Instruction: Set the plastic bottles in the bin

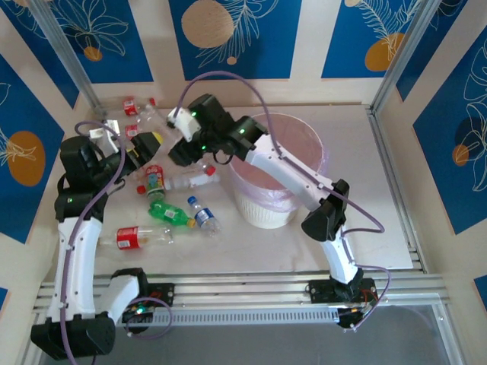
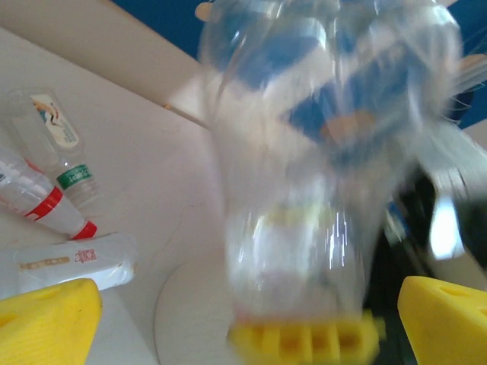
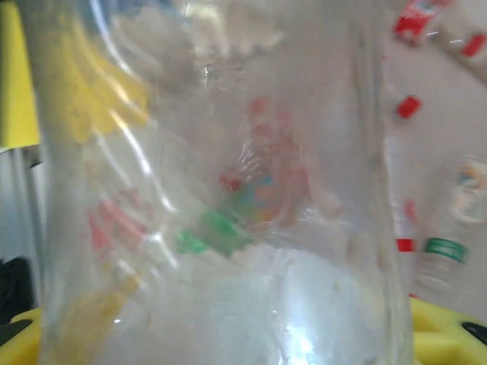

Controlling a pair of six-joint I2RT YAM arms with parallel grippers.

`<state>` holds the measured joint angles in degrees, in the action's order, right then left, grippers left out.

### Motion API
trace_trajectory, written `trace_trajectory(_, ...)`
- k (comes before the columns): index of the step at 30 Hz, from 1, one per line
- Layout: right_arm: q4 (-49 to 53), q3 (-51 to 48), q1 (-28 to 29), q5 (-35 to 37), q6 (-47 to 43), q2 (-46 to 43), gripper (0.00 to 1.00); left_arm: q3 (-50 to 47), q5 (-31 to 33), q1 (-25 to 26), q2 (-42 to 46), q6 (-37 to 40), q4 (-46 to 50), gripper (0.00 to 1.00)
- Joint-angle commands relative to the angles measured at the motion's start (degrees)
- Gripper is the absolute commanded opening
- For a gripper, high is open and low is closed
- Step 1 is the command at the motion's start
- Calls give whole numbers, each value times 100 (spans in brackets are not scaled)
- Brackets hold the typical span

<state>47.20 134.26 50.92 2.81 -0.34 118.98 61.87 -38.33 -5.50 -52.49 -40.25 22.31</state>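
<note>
A clear bottle (image 3: 228, 190) sits right at my lens, clenched by my right gripper (image 3: 228, 334); my left gripper (image 2: 247, 319) stands wide open around it. Loose bottles (image 2: 53, 205) lie left of the jaws; the bin (image 1: 262, 213) sits to their right, my right arm (image 1: 281, 163) across its rim

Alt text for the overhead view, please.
Two robot arms meet at the table's left, the left gripper facing the right gripper, beside a white, pink-lined bin. Plastic bottles lie scattered on the pale table around them.
</note>
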Motion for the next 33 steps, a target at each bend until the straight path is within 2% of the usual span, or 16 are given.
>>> trace_trajectory(1, 223, 382, -415, 449, 114, -507, 54, -79, -82, -20, 123, -151, -8, 100)
trace_trajectory(5, 308, 260, -632, 751, -5, -901, 54, -101, -289, -21, 178, -562, -457, 100)
trace_trajectory(9, 253, -299, -920, 989, -39, -1640, 55, 5, 94, -21, 93, -138, 184, 100)
trace_trajectory(17, 194, -1407, -1881, -20, 506, -3039, 55, -533, 491, -18, -284, 47, 175, 100)
trace_trajectory(23, 875, -2212, -2702, -47, 625, -3440, 54, -551, 1743, -22, -417, 665, 1334, 100)
trace_trajectory(29, 845, -3199, -2856, -83, 561, -3618, 54, -748, 2390, -17, -438, 1008, 2165, 100)
trace_trajectory(33, 377, -3947, -2907, -226, 621, -3732, 54, -983, 2745, -11, -273, 1096, 2397, 100)
